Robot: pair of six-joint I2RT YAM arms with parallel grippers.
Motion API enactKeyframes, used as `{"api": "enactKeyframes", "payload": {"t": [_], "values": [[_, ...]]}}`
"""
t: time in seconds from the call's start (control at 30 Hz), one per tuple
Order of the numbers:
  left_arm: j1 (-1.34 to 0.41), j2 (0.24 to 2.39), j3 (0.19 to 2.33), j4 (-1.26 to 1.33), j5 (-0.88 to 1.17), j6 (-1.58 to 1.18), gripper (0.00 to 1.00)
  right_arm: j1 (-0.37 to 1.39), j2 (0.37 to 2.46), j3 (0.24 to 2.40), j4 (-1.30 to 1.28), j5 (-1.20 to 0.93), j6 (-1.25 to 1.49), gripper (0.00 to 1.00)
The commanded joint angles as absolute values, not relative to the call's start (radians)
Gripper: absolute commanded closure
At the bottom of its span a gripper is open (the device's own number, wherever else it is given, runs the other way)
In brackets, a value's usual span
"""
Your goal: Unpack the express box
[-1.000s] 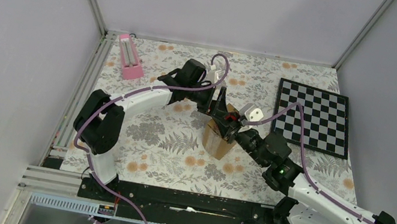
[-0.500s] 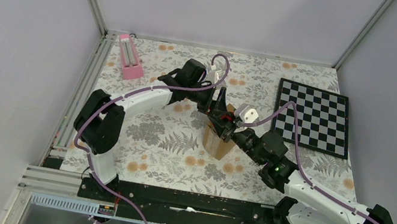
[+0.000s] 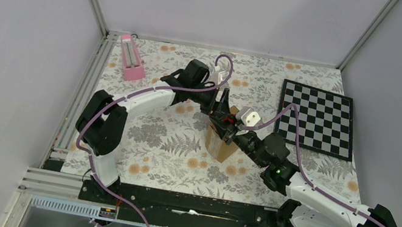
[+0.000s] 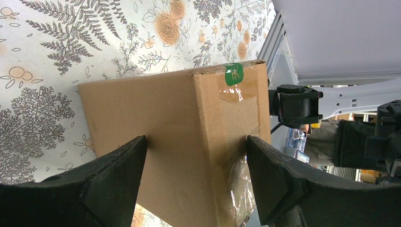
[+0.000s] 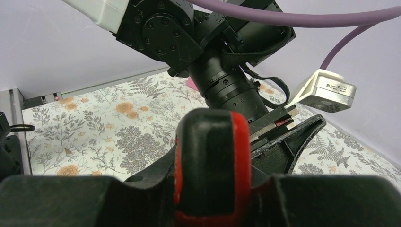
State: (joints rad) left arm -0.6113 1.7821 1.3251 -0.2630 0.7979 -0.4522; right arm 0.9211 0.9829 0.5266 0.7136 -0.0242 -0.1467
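The bench (image 3: 139,134) carries a floral-print cloth and stands inside grey walls with an aluminium frame; the express box (image 3: 219,146) stands on end near the middle of the bench, a little nearer the near edge than the far edge. The box is plain brown cardboard; a green sticker (image 4: 233,74) and a strip of clear tape (image 4: 239,97) sit on one face, seen from the left wrist.

The left gripper (image 4: 195,142) comes in from the far side and straddles the box; its fingers (image 4: 108,184) are spread wide, one against each of two adjoining faces; whether they press the cardboard or merely flank it cannot be told.

The right gripper (image 3: 227,125) comes in from the near right corner and meets the top of the box just beside the left gripper; it is clenched on a black-and-red tool (image 5: 210,156), which fills the gap between its fingers.

A chessboard (image 3: 317,117) lies flat at the far right corner; a pink object (image 3: 132,57) lies at the far left corner; both are well apart from the box.
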Motion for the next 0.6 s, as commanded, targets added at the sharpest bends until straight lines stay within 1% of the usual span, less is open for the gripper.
{"api": "enactKeyframes", "payload": {"t": [0.0, 0.57], "values": [[-0.618, 1.830, 1.317, -0.351, 0.743, -0.383, 0.25, 0.928, 0.984, 0.529, 0.813, -0.037, -0.165, 1.00], [-0.618, 1.835, 1.322, -0.354, 0.751, -0.382, 0.27, 0.928, 0.988, 0.483, 0.845, -0.014, -0.195, 1.00]]}}
